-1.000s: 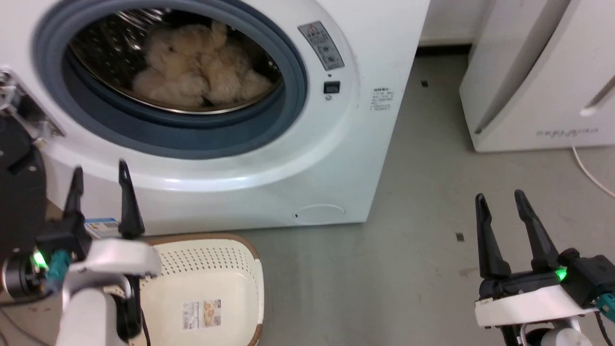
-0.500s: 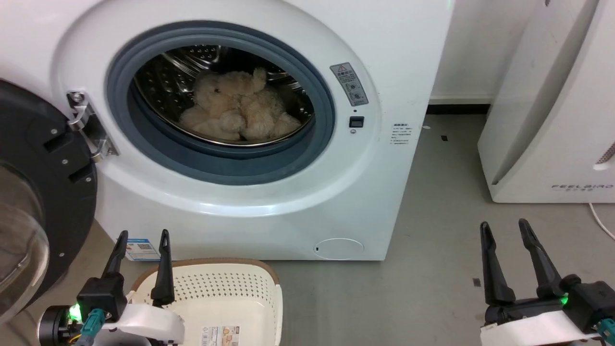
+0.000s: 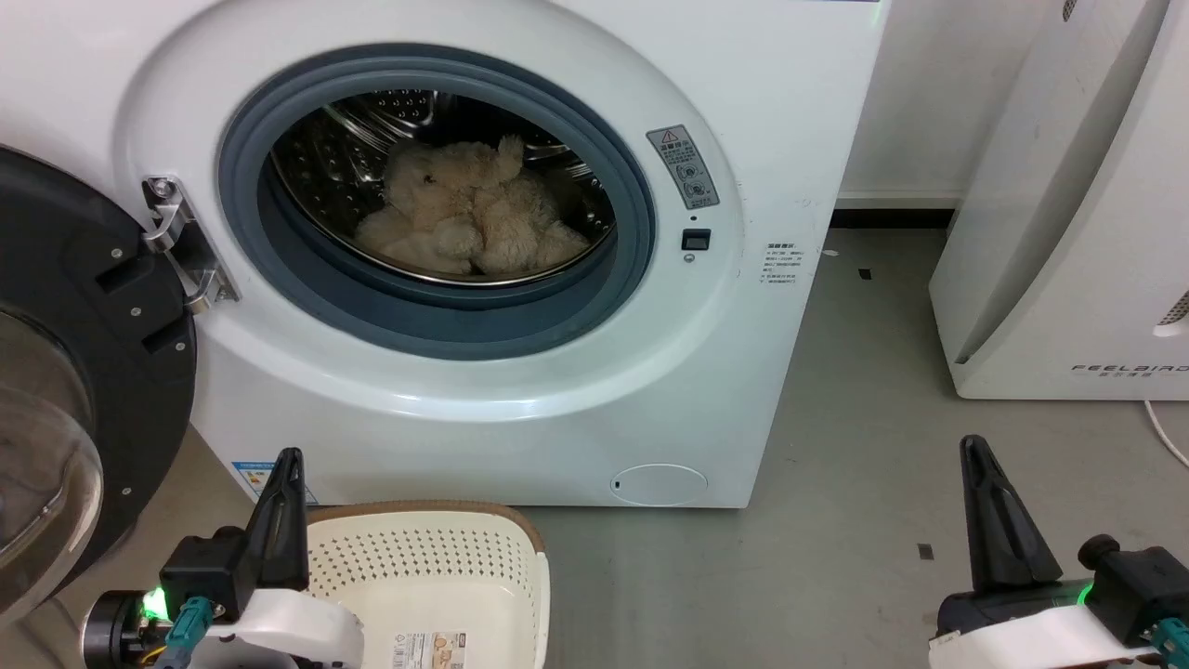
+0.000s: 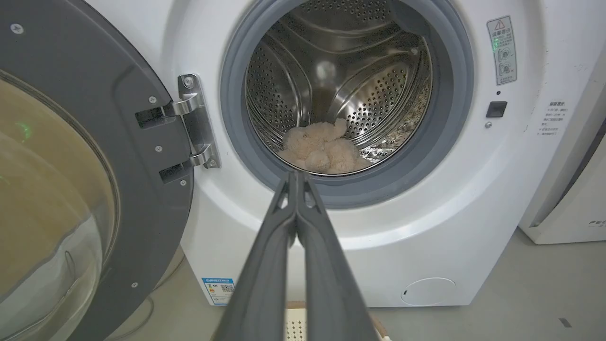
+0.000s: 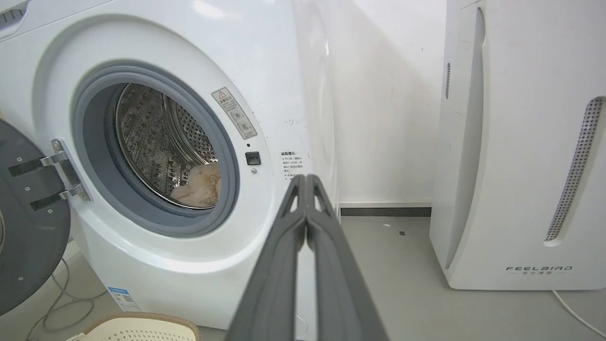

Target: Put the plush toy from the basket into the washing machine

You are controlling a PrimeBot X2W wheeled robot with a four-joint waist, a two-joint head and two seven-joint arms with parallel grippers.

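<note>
One basket, near end past the head view's bottom edge.

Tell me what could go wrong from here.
The open door hangs close to the left gripper; a leftward swing might strike it.
The plush toy lies deep in the drum, so an arm might catch on the door ring if it reaches in.
The basket sits on the floor just ahead; rolling forward might hit it.

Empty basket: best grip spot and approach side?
Pinch the basket by its brown rim at the far edge, from above: it stands upright and open, so one finger fits inside the wall, one outside. The left pincer is beside it, shut.
</note>
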